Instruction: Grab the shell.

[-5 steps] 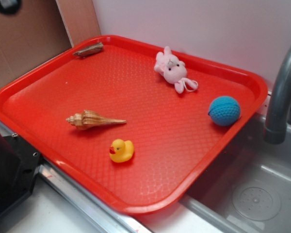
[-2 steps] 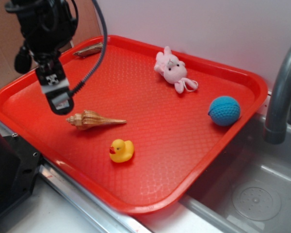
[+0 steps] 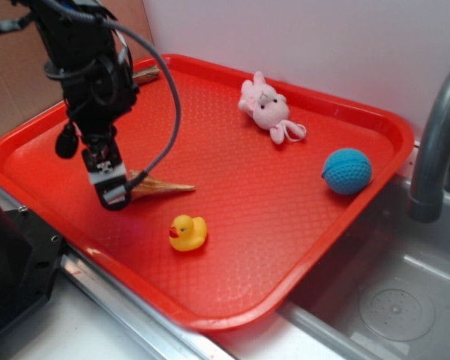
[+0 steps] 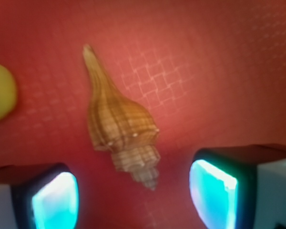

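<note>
Red tray point(image 3: 300, 225), shell point(image 4: 119, 121) just ahead of spread gripper point(image 4: 133, 195).

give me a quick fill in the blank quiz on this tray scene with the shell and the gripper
1. The gripper jaws are ____.
2. The shell lies on a ____ tray.
3. The toy nearest the shell is a yellow ____.
4. The crocheted ball is ____.

Missing words: open; red; duck; blue
</note>
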